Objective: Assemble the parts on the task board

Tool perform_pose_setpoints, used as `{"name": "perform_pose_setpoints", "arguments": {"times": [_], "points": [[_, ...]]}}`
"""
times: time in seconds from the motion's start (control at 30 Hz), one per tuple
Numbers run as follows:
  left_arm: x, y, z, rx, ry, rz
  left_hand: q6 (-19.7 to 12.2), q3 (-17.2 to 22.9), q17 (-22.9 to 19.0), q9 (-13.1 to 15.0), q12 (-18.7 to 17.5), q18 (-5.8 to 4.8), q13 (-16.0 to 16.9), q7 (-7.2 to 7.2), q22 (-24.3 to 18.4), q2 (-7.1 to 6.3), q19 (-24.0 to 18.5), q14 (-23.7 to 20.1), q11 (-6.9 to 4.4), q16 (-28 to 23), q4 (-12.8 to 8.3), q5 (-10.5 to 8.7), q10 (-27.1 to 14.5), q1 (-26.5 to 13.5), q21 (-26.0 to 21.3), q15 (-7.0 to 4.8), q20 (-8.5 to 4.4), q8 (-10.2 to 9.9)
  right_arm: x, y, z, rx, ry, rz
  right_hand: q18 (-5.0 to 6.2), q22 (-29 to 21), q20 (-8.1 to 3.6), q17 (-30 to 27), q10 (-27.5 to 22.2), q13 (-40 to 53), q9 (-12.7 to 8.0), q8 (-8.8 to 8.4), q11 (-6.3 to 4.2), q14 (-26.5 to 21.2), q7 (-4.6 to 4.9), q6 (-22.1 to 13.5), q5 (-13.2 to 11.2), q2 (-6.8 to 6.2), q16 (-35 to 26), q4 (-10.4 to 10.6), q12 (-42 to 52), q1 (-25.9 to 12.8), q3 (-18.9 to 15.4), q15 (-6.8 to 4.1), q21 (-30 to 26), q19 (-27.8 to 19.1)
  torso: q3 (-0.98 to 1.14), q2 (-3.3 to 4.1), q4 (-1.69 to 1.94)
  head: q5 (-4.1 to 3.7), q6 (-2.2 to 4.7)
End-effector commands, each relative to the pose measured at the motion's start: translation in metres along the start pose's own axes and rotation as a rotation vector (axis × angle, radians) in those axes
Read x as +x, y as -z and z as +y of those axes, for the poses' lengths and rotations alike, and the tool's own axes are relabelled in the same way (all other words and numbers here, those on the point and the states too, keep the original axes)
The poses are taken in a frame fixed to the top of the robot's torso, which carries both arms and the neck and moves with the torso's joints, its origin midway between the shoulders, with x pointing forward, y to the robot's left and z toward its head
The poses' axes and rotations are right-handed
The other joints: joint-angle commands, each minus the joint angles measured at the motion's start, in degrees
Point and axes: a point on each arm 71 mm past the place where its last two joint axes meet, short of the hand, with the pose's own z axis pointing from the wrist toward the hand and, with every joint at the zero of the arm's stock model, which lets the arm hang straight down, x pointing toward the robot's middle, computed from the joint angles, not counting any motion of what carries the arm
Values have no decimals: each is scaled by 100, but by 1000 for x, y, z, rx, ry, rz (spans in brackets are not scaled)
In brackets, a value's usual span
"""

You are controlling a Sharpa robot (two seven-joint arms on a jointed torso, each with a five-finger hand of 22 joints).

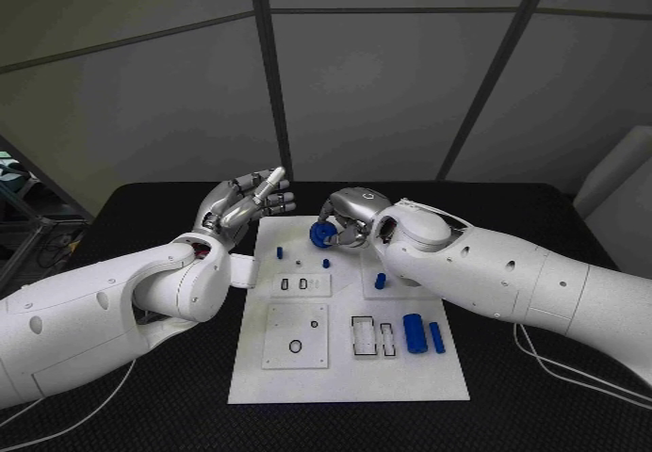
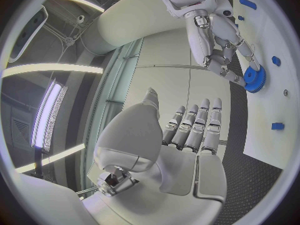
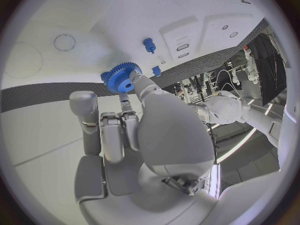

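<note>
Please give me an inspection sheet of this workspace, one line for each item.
Surface: black table, the white task board in its middle.
Job's things: blue gear held above the board's far end; two blue cylinders lying at the board's right; small blue pegs standing on the board.
Clutter: nothing seen.
Hands: right hand holds the gear; left hand raised, fingers apart, holding nothing.
Cables: white cable on the table at the right.
Surroundings: grey wall panels behind the table.
</note>
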Motion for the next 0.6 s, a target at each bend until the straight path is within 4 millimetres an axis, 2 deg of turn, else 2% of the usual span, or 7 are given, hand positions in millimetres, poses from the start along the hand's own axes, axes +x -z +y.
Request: {"name": "perform_pose_setpoints", "arguments": {"times": [0.03,0.17,0.6], "points": [[-1,-1,-2,13,-5,9,-40,-5,-8,-8,-19,-35,-5,697,-8,2,-36,-49,10,-33,-32,23,-30,57,-22,4,5,-35,0,-2,0,0,17,4,-86,-5,-27,1364,44,691,53,70,9,573,-163,294,12,-19,11,29,-26,-16,75,-4,21,-9,0,-1,-7,7,-2],[-2,-1,-2,15,-8,5,-42,-5,-8,-9,-19,-36,-5,697,-9,2,-37,-51,10,-34,-33,22,-30,58,-22,4,5,-36,2,-4,2,1,17,3,-86,-1,-24,1371,41,688,46,57,14,575,-157,282,7,-28,13,30,-30,-36,85,1,23,-9,6,2,-9,24,-13],[-4,-3,-2,14,-10,1,-42,-5,-8,-9,-19,-36,-5,697,-9,2,-37,-51,10,-34,-33,22,-30,58,-22,4,5,-36,6,-10,5,-3,20,27,-87,-4,1,1371,18,664,11,-29,52,575,-112,194,-25,-87,13,26,-54,-120,135,31,22,-20,1,0,-9,34,-22]]}}
